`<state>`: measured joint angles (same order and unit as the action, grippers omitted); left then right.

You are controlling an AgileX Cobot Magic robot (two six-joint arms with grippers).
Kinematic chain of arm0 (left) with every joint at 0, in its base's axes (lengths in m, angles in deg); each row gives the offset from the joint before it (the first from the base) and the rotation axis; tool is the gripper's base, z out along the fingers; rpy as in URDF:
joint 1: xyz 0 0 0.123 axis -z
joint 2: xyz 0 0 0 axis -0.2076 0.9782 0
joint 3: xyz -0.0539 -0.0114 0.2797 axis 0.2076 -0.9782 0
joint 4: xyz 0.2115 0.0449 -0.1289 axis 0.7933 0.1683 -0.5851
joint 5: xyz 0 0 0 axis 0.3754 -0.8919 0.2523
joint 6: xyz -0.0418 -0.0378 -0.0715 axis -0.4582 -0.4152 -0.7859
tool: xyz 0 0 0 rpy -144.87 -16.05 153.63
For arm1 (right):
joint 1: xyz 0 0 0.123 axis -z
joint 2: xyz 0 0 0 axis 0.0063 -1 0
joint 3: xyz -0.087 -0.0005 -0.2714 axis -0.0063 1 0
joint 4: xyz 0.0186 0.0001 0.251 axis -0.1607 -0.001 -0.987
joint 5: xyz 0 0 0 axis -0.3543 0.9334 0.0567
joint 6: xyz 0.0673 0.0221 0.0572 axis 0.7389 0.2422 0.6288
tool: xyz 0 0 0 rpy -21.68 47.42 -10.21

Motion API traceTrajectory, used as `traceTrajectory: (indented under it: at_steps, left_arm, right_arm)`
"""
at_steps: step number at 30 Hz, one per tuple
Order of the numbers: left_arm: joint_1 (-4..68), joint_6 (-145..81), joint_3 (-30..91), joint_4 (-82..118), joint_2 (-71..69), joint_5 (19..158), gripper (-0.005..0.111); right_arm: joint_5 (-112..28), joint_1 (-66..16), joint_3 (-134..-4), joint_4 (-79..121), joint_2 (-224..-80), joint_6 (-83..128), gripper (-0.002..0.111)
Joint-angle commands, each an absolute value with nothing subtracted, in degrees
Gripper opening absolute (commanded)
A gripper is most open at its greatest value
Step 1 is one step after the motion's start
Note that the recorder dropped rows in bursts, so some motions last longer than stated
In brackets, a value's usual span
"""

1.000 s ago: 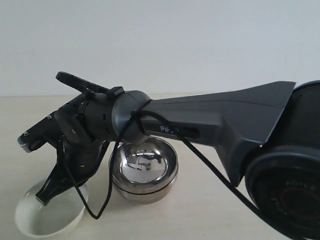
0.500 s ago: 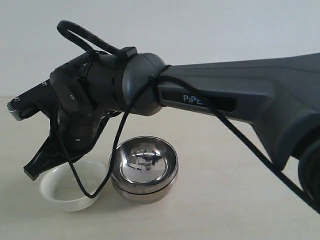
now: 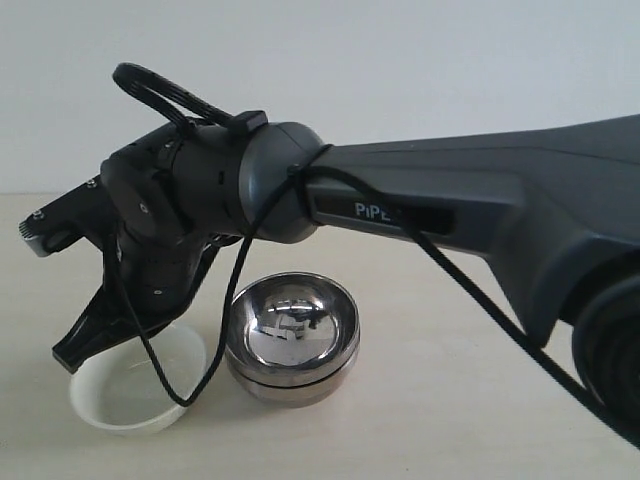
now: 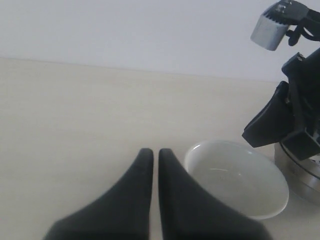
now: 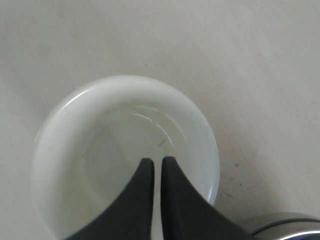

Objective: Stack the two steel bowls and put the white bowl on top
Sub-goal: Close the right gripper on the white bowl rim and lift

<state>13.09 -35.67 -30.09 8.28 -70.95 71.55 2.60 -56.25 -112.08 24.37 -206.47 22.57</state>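
The two steel bowls (image 3: pixel 290 345) sit one inside the other on the tabletop (image 3: pixel 430 400). The white bowl (image 3: pixel 130 400) sits just beside them. The right pincer (image 5: pixel 152 162) is closed tight. Its tips hang above the white bowl, and it does not grip the bowl. The left pincer (image 4: pixel 151 151) is closed and holds nothing. It is farther from the steel bowls, past the white bowl.

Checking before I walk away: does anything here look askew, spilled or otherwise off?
Nothing is spilled or tipped: the steel bowls sit nested and the white bowl stands upright beside them. One oddity: the right gripper is shut on nothing above the white bowl's inside.
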Motion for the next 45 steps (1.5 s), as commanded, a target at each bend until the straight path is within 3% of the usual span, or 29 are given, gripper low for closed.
traceTrajectory:
  at_steps: [1, 9, 45]
  left_arm:
    - [12.9, -36.2, -30.3, 8.5, -71.1, 71.7, 0.004]
    - [12.9, -36.2, -30.3, 8.5, -71.1, 71.7, 0.004]
    - [12.9, -36.2, -30.3, 8.5, -71.1, 71.7, 0.004]
  right_arm:
    - [3.2, -56.2, -112.3, 29.6, -206.4, 27.6, 0.001]
    - [3.7, -56.2, -112.3, 33.9, -206.5, 29.9, 0.043]
    - [-2.2, -54.5, -112.3, 34.2, -215.6, 30.1, 0.043]
